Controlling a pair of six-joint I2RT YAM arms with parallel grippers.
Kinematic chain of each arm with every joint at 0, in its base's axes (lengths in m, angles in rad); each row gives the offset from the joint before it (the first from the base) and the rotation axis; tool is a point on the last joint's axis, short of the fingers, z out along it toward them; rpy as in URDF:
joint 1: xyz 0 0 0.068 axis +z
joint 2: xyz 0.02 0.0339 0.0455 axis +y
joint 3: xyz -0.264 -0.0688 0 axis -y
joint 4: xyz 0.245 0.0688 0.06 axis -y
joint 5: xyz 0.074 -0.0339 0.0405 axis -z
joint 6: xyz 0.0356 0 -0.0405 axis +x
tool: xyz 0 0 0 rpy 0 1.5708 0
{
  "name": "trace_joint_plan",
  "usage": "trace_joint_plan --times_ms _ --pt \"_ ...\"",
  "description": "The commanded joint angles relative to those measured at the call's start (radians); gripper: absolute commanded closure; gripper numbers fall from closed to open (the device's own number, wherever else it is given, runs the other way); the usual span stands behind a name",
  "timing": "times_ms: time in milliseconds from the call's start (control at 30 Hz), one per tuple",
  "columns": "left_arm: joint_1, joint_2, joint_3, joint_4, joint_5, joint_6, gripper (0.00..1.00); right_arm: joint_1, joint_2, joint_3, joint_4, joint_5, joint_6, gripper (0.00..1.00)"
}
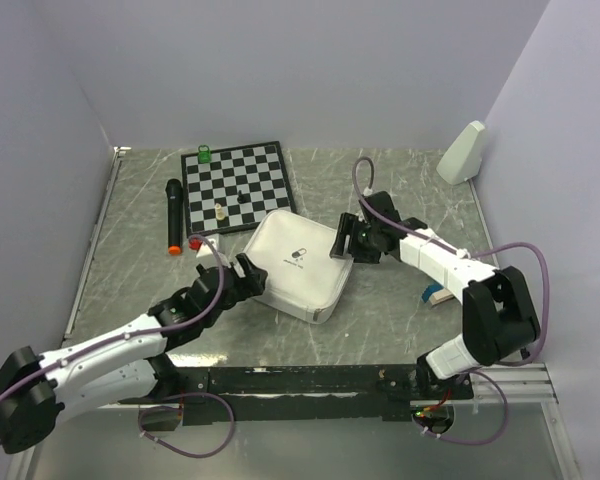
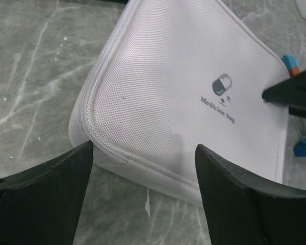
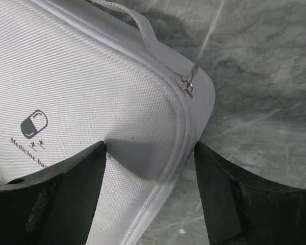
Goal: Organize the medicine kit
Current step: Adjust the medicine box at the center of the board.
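The left pincer (image 1: 248,273) is released, jaws wide, with the left corner of the medicine kit (image 1: 298,266) showing between them. The right pincer (image 1: 346,240) gapes likewise at the right corner. Neither visibly grips. Only the right wrist view shows the zip pull (image 3: 189,84) and its cord. Only the top view shows the chessboard (image 1: 238,185) just behind. The kit is white and closed, pill logo up, and lies mid-worktop (image 1: 400,310).
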Motion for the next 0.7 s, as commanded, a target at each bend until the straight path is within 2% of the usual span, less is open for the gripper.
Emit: trace_joint_plan --times_ms 0,167,267,400,667 --pt "-0.015 -0.127 0.005 0.015 0.066 0.009 0.17 0.072 -0.134 0.061 -0.012 0.195 -0.041 0.24" --pt "-0.012 -0.163 0.062 0.004 0.054 0.033 0.13 0.193 -0.289 0.023 -0.144 0.364 -0.028 0.24" --pt "-0.014 -0.085 0.105 0.025 0.077 0.039 0.13 0.287 -0.399 -0.067 -0.165 0.398 0.014 0.25" --pt "-0.011 0.056 0.157 0.080 0.116 0.044 0.14 0.408 -0.534 -0.181 -0.145 0.393 0.072 0.31" --pt "-0.003 0.290 0.224 0.145 0.158 0.059 0.16 0.663 -0.486 -0.158 -0.208 0.539 0.161 0.36"
